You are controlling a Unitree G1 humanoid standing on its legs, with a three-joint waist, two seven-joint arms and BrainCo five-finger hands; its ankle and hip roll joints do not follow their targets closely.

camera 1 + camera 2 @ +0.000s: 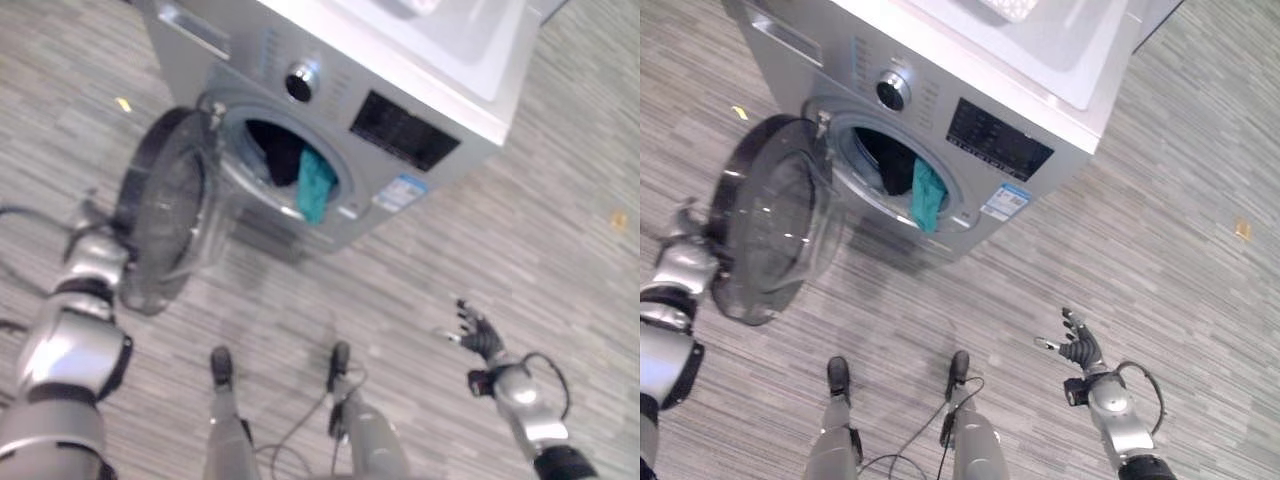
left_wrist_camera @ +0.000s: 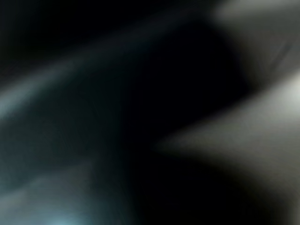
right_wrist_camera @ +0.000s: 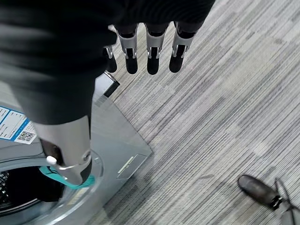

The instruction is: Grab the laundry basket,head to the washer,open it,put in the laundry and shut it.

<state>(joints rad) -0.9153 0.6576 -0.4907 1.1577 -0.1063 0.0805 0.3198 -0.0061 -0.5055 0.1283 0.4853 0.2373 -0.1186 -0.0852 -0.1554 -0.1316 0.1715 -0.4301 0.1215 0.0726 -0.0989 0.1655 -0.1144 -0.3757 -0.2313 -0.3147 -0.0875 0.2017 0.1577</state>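
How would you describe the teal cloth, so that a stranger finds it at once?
Find the silver washing machine standing on the grey striped floor; its round door is swung open. In the opening, the teal cloth hangs over the lower rim. It is the one bright piece, beside dark laundry inside.

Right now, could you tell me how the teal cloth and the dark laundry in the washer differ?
The teal cloth hangs over the lower rim of the drum opening, partly outside; the dark laundry lies wholly inside. The teal cloth is bright and narrow, whereas the dark laundry is a broader heap, almost black. Both sit in the washer, whose door stands open. The teal cloth would probably get caught if the door were shut.
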